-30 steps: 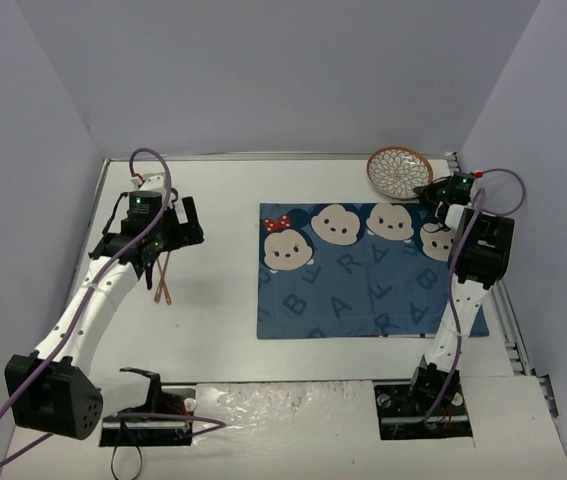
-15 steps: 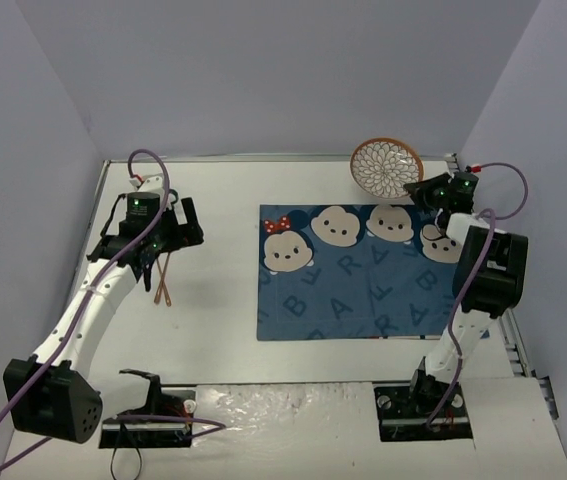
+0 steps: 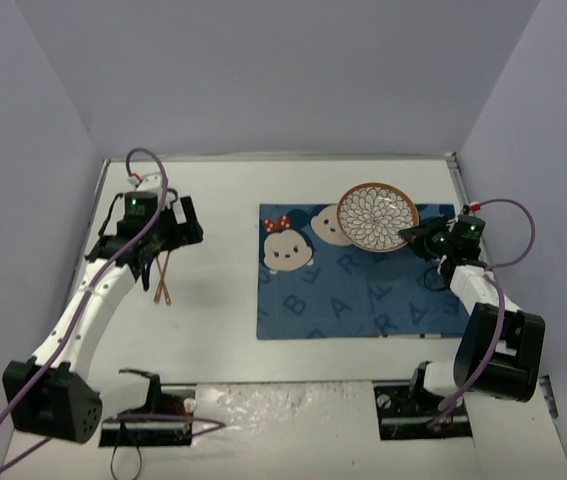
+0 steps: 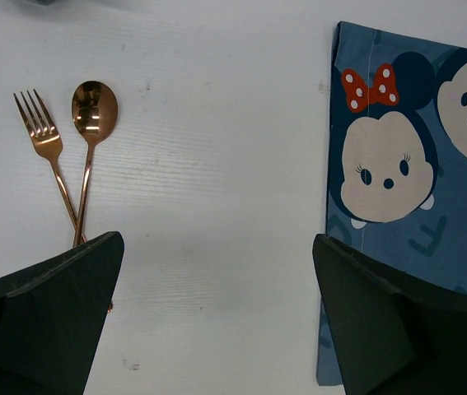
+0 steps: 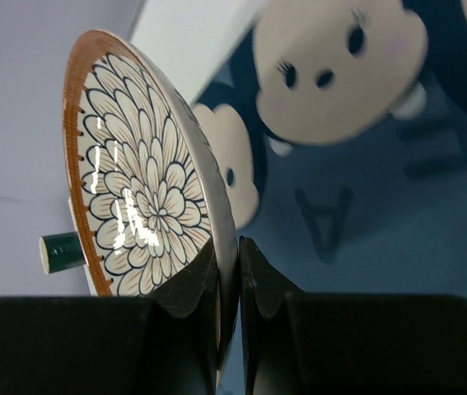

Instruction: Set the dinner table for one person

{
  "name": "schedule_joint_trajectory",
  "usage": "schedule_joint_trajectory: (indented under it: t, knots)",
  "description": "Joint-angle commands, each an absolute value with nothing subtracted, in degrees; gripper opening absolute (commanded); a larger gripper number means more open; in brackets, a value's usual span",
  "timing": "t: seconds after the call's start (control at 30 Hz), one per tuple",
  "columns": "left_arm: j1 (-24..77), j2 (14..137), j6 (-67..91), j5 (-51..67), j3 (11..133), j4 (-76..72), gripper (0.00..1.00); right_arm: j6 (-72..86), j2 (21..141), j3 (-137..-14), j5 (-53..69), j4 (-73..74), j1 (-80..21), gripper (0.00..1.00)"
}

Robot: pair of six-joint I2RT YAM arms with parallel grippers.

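Note:
A round plate [image 3: 377, 216] with a brown rim and a flower pattern hangs over the far right part of the dark blue cartoon-face mat [image 3: 358, 290]. My right gripper [image 3: 415, 238] is shut on the plate's right rim; the right wrist view shows the plate [image 5: 138, 206] edge-on and my gripper [image 5: 230, 263] clamped on its rim. A copper fork [image 4: 45, 148] and a copper spoon [image 4: 91, 123] lie crossed on the white dinner table [image 3: 223, 330] at the left. My left gripper [image 4: 217, 313] is open and empty above the table, between the cutlery and the mat [image 4: 414, 189].
Purple-grey walls close in the table on three sides. The arm bases [image 3: 53, 400] sit at the near edge. A small green-and-white cylinder [image 5: 62, 251] shows behind the plate in the right wrist view.

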State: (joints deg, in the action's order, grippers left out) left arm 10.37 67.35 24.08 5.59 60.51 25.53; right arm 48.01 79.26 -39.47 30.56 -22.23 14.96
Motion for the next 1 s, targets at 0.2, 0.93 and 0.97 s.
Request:
schedule_joint_trajectory:
  t: [0.2, 0.93, 0.97]
  knots:
    - [9.93, 66.17, 24.08, 6.5, 62.4, 23.02, 0.97, 45.24, 68.5, -28.43, 36.18, -26.62, 16.9, 0.0]
    - [9.93, 65.74, 23.99, 6.58, 62.14, 22.93, 0.97, 41.19, 78.68, -21.91, 39.1, -40.0, 18.91, 0.0]
    - [9.93, 65.74, 23.99, 6.63, 62.1, 22.9, 0.97, 40.99, 79.23, -21.74, 39.22, -40.47, 18.93, 0.0]
